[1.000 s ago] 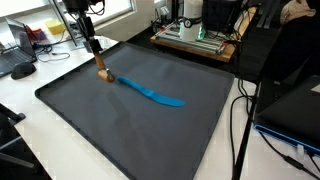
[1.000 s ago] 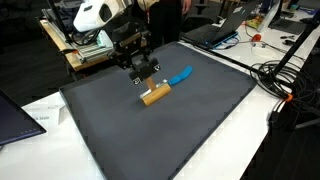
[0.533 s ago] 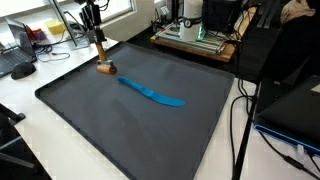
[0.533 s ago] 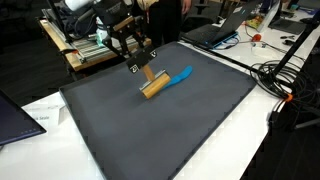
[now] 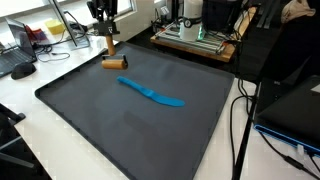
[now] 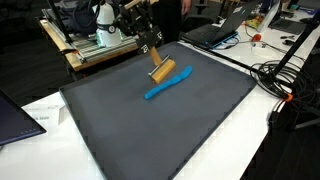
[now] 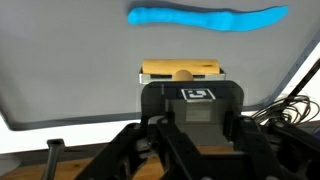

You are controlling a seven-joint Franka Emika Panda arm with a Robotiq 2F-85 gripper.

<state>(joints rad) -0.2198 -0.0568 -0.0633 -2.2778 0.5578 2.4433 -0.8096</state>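
Wooden tool hung at the far edge of the dark mat, gripped by its handle in the closed hand. Its head was lifted off the mat. A second before, the head sat against the near end of the blue tool. The hand had since carried it off, leaving a clear gap, and the blue tool had not shifted. Count: one wooden tool, one blue tool, one mat on the white worktop.
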